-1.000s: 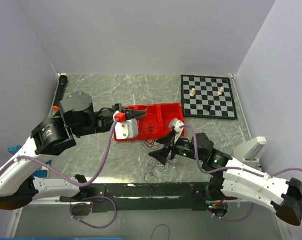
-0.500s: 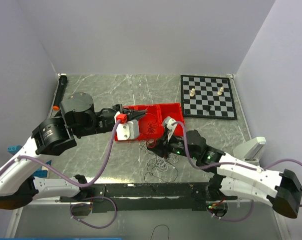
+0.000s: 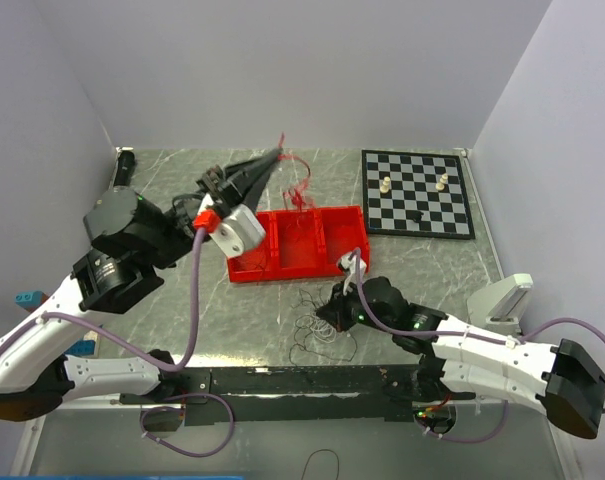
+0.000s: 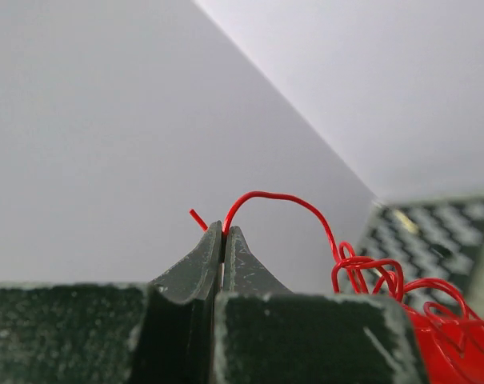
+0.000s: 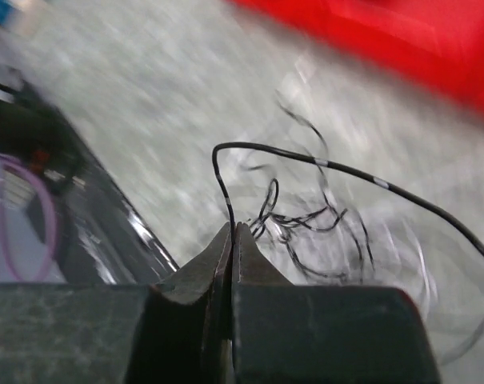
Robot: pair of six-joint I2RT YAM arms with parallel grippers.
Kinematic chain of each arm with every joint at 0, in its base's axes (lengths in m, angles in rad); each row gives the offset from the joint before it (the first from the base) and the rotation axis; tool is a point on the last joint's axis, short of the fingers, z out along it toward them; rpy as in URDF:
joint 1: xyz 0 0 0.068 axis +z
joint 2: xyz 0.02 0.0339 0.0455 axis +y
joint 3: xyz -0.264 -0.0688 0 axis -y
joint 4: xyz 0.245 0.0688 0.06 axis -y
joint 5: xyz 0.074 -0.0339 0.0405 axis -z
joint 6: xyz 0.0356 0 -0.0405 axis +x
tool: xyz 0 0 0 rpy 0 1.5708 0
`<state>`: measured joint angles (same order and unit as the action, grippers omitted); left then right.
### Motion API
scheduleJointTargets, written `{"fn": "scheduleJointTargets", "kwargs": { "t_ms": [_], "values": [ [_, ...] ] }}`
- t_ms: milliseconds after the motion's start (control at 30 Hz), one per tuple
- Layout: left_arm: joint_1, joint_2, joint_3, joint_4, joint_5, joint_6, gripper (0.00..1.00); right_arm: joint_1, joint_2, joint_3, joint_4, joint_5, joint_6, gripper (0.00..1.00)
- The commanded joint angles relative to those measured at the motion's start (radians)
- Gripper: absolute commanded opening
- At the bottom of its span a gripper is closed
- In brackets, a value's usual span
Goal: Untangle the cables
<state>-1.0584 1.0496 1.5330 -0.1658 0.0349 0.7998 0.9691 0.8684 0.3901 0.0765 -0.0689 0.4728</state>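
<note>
- Left hand (image 4: 224,234) high above the red plastic bin (image 3: 282,262) — clamped on the end of a hair-thin red cable (image 4: 283,198) that loops down to the bin.
- Right hand (image 5: 232,234) low over the grey marbled counter (image 3: 182,180), pinched on a thin black cable (image 5: 346,169) — the dark tangle (image 3: 317,335) lies just beside it.

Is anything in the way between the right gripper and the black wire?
Nothing visible does: the right gripper is shut on the black wire, whose rest trails into the tangle on the table.
</note>
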Motion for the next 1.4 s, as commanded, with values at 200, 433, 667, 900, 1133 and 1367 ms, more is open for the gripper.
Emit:
{"fn": "scheduleJointTargets", "kwargs": {
  "t_ms": [200,433,667,900,1133,1367],
  "values": [
    [-0.005,0.052,0.076,0.094,-0.044,0.012,0.01,0.011,-0.094,-0.030,-0.193,0.129,0.127,0.00],
    [-0.003,0.017,-0.106,0.100,-0.156,-0.048,0.01,0.011,-0.198,0.052,-0.248,0.176,0.079,0.00],
    [0.159,-0.023,-0.313,0.109,-0.188,-0.196,0.01,0.011,-0.282,0.098,-0.227,0.158,0.053,0.00],
    [0.474,0.076,-0.358,-0.041,-0.089,-0.389,0.01,0.011,-0.298,0.151,-0.228,0.162,0.024,0.00],
    [0.479,0.093,-0.559,0.051,-0.122,-0.324,0.01,0.011,-0.281,0.151,-0.212,0.165,0.035,0.00],
    [0.500,0.236,-0.580,0.069,-0.139,-0.334,0.01,0.011,-0.290,0.170,-0.216,0.179,0.033,0.00]
  ]
}}
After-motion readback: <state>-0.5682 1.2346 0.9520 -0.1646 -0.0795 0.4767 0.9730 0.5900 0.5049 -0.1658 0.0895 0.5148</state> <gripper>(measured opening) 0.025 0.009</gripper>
